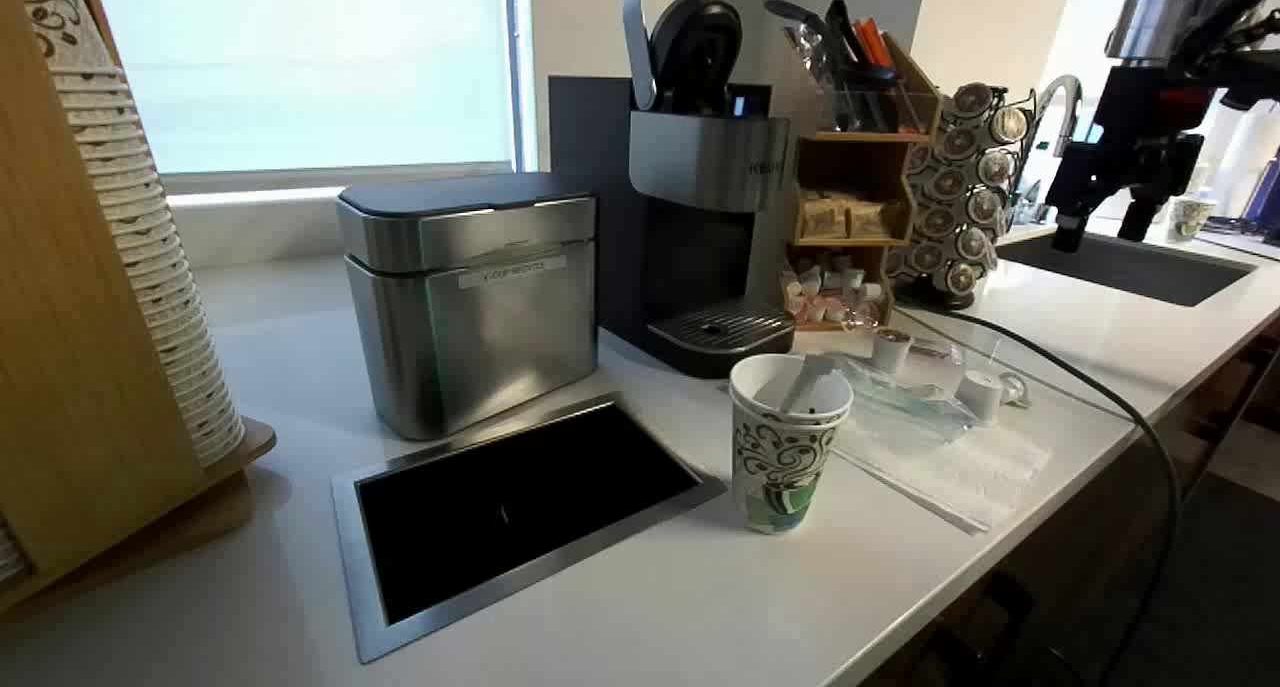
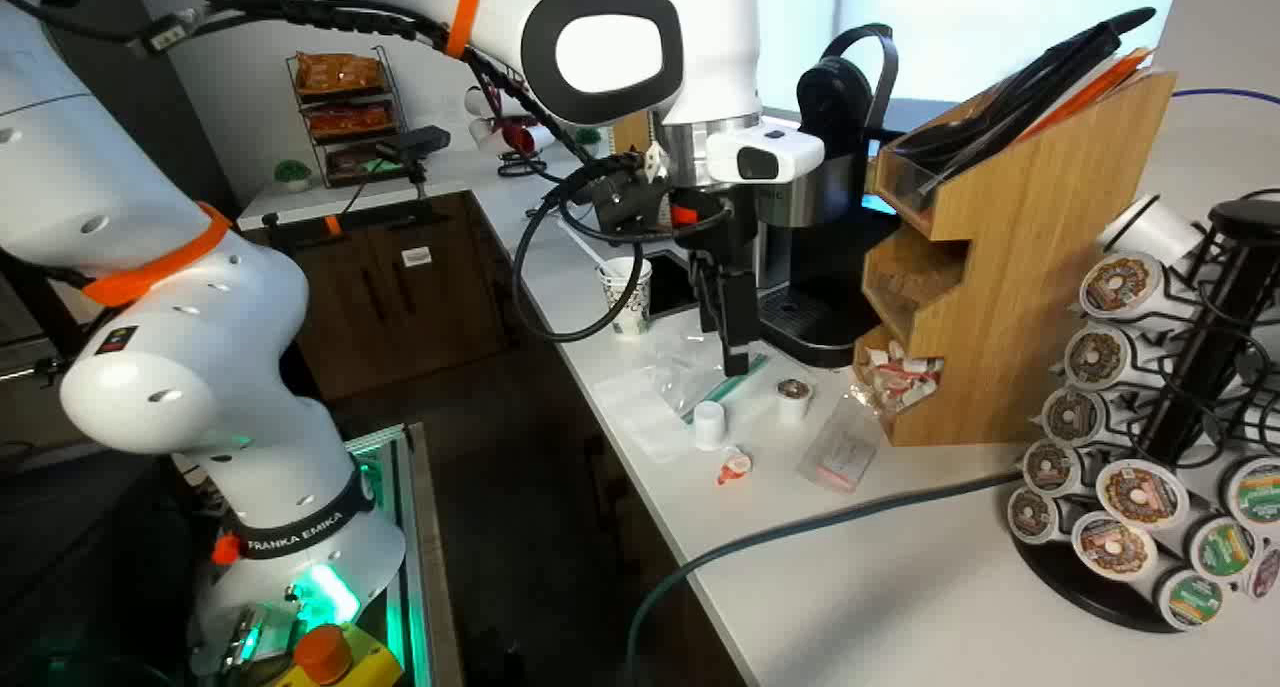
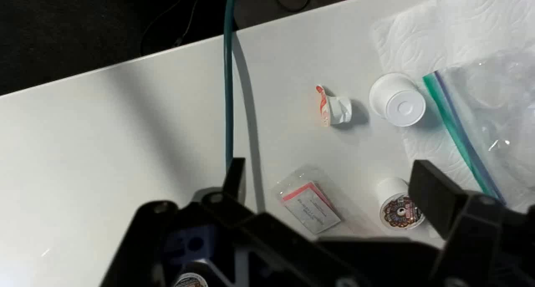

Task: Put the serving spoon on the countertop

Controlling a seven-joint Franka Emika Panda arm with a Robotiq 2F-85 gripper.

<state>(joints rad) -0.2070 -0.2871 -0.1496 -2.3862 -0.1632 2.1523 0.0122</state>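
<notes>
Jaws spread wide w/ nothing btwn, over worktop [image 2: 870, 607]; blk utensils [image 2: 1045, 77] lean in wood organizer [image 2: 1040, 297], prob. for easy grabbing.

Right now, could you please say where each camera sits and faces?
An exterior view: by the black rectangle, facing along the countertop; gripper and wrist show.
An exterior view: near the pod carousel, facing back along the countertop; arm and base show.
Wrist view: on the wrist, facing down at the countertop; open gripper fingers show.
Shared in both exterior views: coffee maker, gripper.
</notes>
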